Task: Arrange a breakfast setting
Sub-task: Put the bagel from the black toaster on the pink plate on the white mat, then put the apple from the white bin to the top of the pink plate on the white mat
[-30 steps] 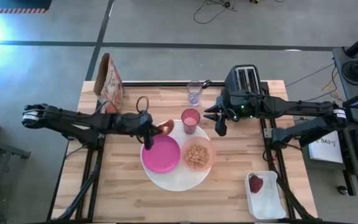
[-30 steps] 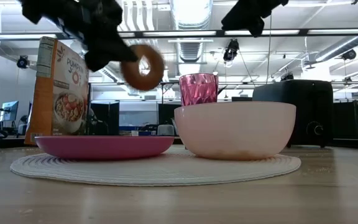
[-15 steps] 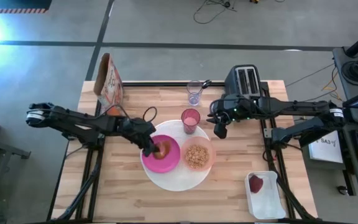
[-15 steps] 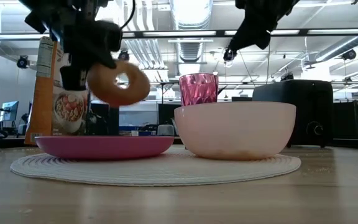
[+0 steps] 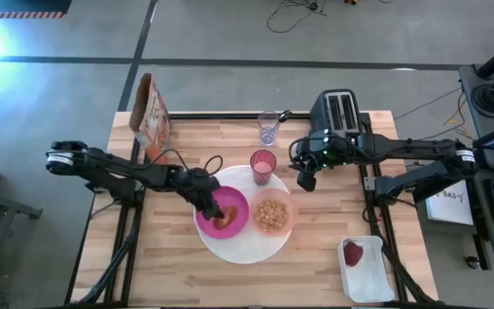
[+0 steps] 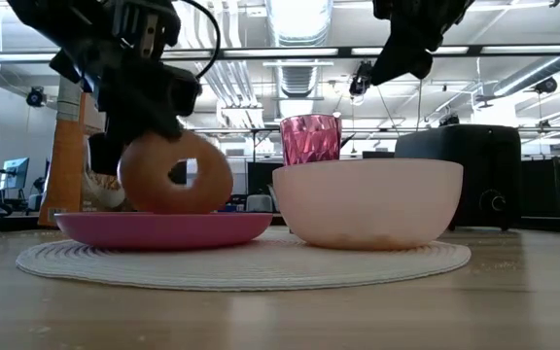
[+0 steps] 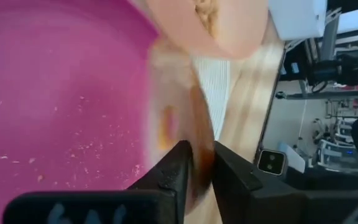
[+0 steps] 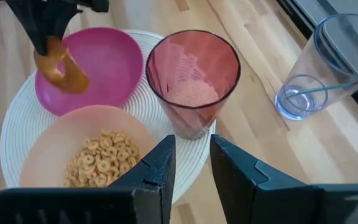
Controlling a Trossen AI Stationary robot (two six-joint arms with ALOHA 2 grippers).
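Left gripper [image 6: 124, 146] pinches the bagel [image 6: 175, 173] on edge, its lower rim touching the magenta plate [image 6: 163, 229]. Best tip it flat before letting go, or it rolls. Right gripper [image 5: 305, 180] hovers beside the plate, fingers slightly parted, empty.

In the left wrist view the bagel [image 7: 179, 118] is a close blur; the peach bowl [image 7: 229, 28] is cut off by the picture's edge.
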